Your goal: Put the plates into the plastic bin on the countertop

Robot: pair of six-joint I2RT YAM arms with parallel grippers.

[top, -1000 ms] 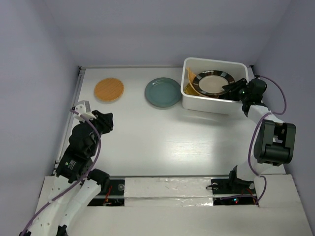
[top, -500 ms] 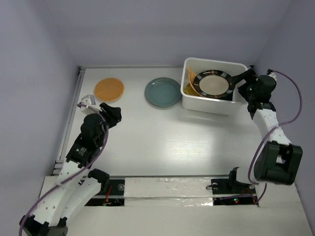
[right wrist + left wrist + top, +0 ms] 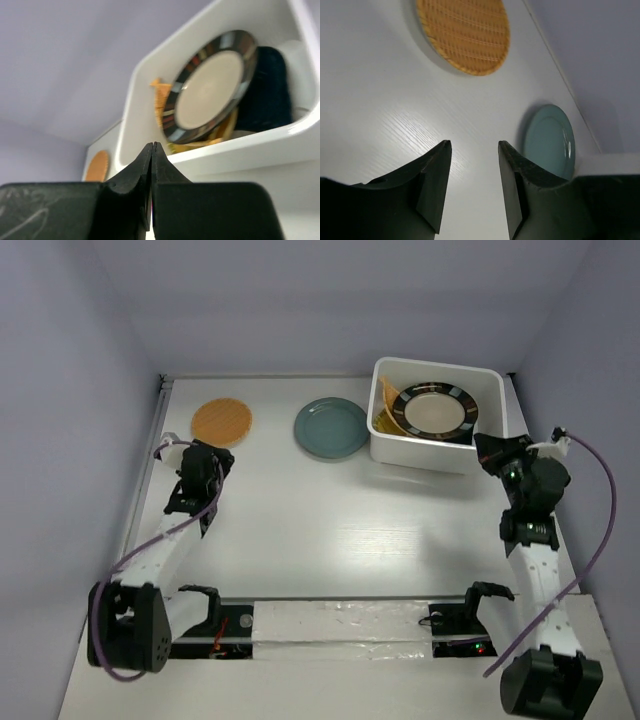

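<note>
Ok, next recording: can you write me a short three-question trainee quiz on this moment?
1. True or false: the right claw is shut and empty.
2. How many plates lie on the countertop outside the plastic bin?
3. Which lies topmost in the bin? A) black-rimmed cream plate B) grey-teal plate C) orange plate
Key: 1 true. 2 two, the orange and the grey-teal. 3 A.
</note>
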